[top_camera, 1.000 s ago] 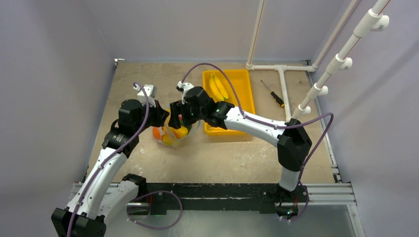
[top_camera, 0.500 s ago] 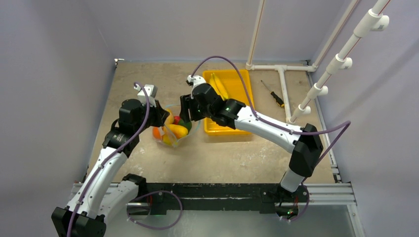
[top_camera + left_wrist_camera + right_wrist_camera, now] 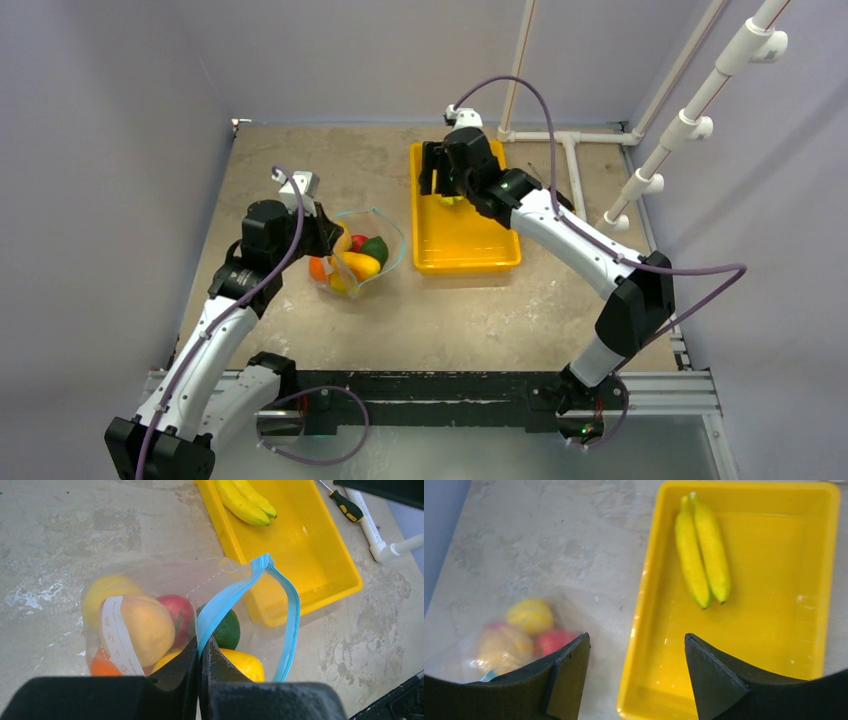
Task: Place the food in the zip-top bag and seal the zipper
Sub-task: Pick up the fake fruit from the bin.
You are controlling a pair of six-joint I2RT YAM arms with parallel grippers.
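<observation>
Left pincer (image 3: 200, 655) clamped on zipper (image 3: 225, 600) of zip-top bag (image 3: 165, 577); bag holds peach (image 3: 142, 625), apple (image 3: 177, 612), avocado (image 3: 227, 630), lemon (image 3: 107, 587). Yellow tray (image 3: 774, 630) holds two bananas (image 3: 701, 550); right pincer (image 3: 635, 645) apart above it.

Tray (image 3: 320, 555) bright yellow, glossy. Bananas (image 3: 247, 502) yellow, tips darker. Zip-top bag (image 3: 150, 580) clear w/ white label, faint print; zipper (image 3: 225, 602) teal-blue. Inside: peach (image 3: 142, 625) pale yellow-orange; apple (image 3: 175, 615) red; avocado (image 3: 227, 630) dk green; lemon (image 3: 107, 590) yellow; mango (image 3: 245, 662) yellow-orange; orange (image 3: 102, 665) deep orange. Screwdriver (image 3: 345, 505) handle blk + yellow. Table (image 3: 75, 530) beige, mottled, white scuffs.
</observation>
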